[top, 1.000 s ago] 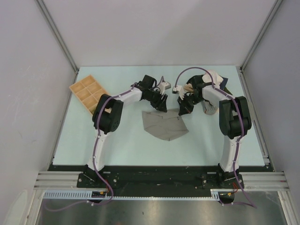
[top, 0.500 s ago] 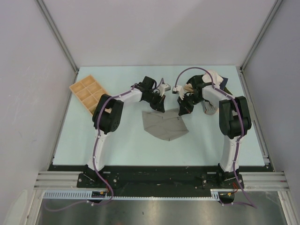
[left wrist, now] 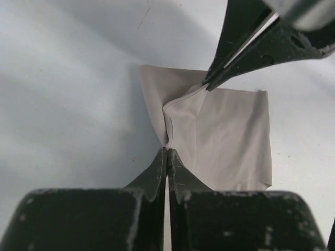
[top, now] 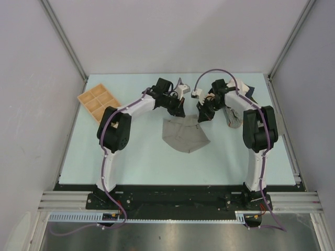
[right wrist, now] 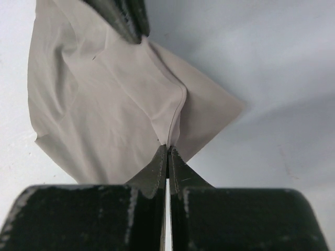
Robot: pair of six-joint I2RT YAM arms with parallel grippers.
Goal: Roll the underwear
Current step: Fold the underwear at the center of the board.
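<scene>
Pale green tabletop carries the taupe-grey soft cloth underwear at centre. Its far edge is pinched at either end by the black left gripper and right gripper, both clamped shut on it, and the cloth trails toward the bases.

The top camera looks steeply down from behind the arm bases at 6 o'clock, covering the table. Both wrist cameras sit close and share the underwear. The left one sees the right gripper at 1 o'clock, the right one the left gripper at 11.
</scene>
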